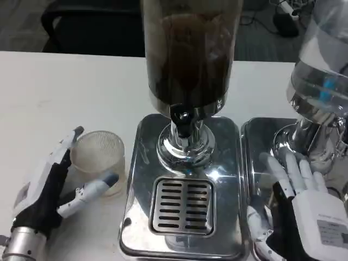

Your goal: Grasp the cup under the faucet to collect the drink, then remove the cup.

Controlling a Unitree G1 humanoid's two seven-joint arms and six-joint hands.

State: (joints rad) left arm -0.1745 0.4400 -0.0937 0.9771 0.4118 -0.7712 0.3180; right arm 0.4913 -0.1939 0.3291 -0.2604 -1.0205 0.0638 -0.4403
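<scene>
The cup (99,160) stands upright on the white table (65,92), just left of the dispenser's steel tray (136,163) and not under the faucet (182,120). The left hand (51,187) lies beside the cup with fingers spread around its left and near sides, apparently touching it but not clasped. The right hand (299,204) rests with fingers released and extended on a second tray (255,136) to the right, near a clear dispenser (321,81).

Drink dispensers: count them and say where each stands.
2. The dark drink dispenser stands at centre on its drip tray; the clear dispenser stands at the right edge, partly cut off. Others may lie beyond the picture.
</scene>
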